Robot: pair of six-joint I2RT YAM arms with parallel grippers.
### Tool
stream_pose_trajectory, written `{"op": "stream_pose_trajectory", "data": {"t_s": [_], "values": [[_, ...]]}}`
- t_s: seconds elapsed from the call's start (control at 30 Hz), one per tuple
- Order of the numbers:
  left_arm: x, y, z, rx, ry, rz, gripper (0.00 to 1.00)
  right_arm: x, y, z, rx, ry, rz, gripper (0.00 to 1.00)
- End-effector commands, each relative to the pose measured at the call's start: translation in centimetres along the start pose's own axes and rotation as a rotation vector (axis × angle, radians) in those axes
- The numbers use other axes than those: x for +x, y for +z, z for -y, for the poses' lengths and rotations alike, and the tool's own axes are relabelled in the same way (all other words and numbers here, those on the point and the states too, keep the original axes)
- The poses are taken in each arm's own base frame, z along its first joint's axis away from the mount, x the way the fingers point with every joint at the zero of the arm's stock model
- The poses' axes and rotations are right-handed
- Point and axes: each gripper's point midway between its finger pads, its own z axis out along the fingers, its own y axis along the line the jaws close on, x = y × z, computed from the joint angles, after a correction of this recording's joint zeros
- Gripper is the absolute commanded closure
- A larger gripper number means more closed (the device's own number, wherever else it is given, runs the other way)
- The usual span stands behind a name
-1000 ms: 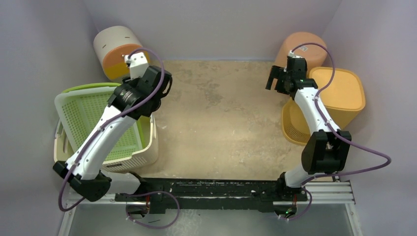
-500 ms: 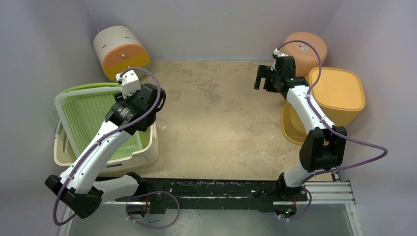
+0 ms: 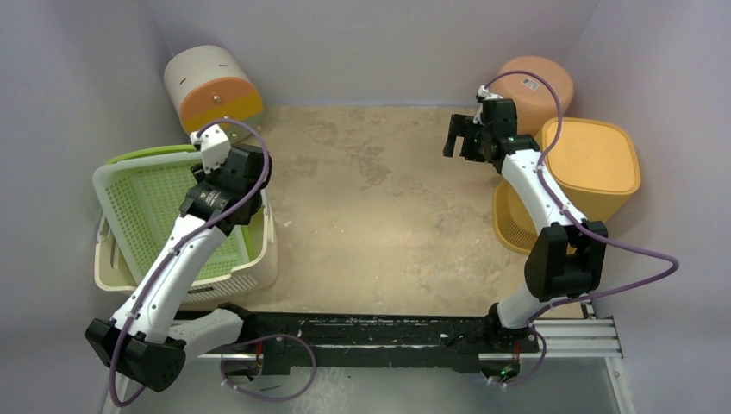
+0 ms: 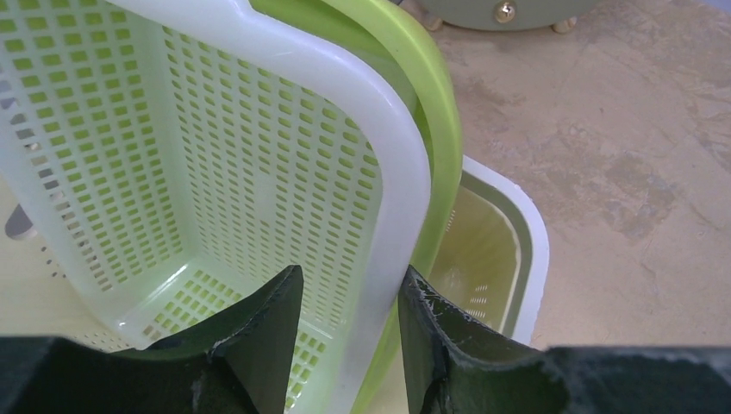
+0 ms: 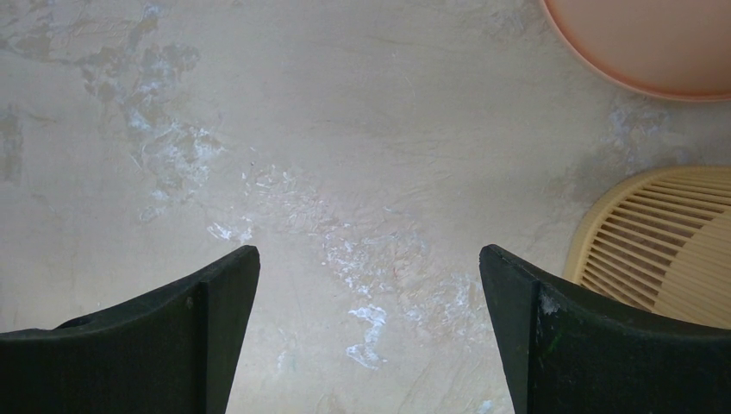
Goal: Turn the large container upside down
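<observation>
The large container is a white perforated basket (image 3: 138, 203) at the left, with a green basket (image 4: 431, 112) nested under it. Both lean in a cream bin (image 3: 263, 259). My left gripper (image 4: 351, 272) reaches down over the basket's near right rim (image 4: 405, 181). One finger is inside against the lattice wall, the other outside by the green rim. A gap still shows on the inner side, so the jaws are open. My right gripper (image 5: 369, 259) hangs wide open over bare table at the back right, holding nothing.
A white and orange drum (image 3: 211, 86) lies on its side at the back left. At the right stand a peach round tub (image 3: 534, 82), an upturned yellow bin (image 3: 595, 164) and a yellow slatted basket (image 5: 664, 233). Purple walls close in on three sides.
My left arm drew back from the drum and came down over the basket's rim, its jaws narrowing. My right gripper shifted left, away from the peach tub.
</observation>
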Motion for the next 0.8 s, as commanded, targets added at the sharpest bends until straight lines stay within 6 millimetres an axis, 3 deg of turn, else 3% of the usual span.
{"op": "stream_pose_trajectory", "data": {"t_s": [0.0,0.2,0.4,0.5,0.63,0.77], "values": [[0.2,1.3,1.0,0.033,-0.010,-0.007,0.58,-2.1,-0.8,-0.4,-0.017,-0.005,0.061,0.00],[0.7,2.5,1.4,0.033,0.004,-0.024,0.63,-2.1,-0.9,-0.2,-0.010,-0.005,0.065,0.00],[1.0,3.0,1.4,0.033,0.022,-0.030,0.82,-2.1,-1.0,-0.2,-0.009,-0.005,0.072,0.00],[0.8,3.1,1.4,0.031,0.028,-0.028,1.00,-2.1,-1.1,-0.2,-0.009,-0.004,0.073,0.00],[-1.3,2.1,1.2,0.043,0.034,-0.017,1.00,-2.1,-1.2,-0.2,-0.009,-0.003,0.071,0.00],[-6.3,-0.6,0.8,0.094,-0.013,0.021,1.00,-2.1,-1.4,-0.5,-0.023,-0.001,0.069,0.00]]}}
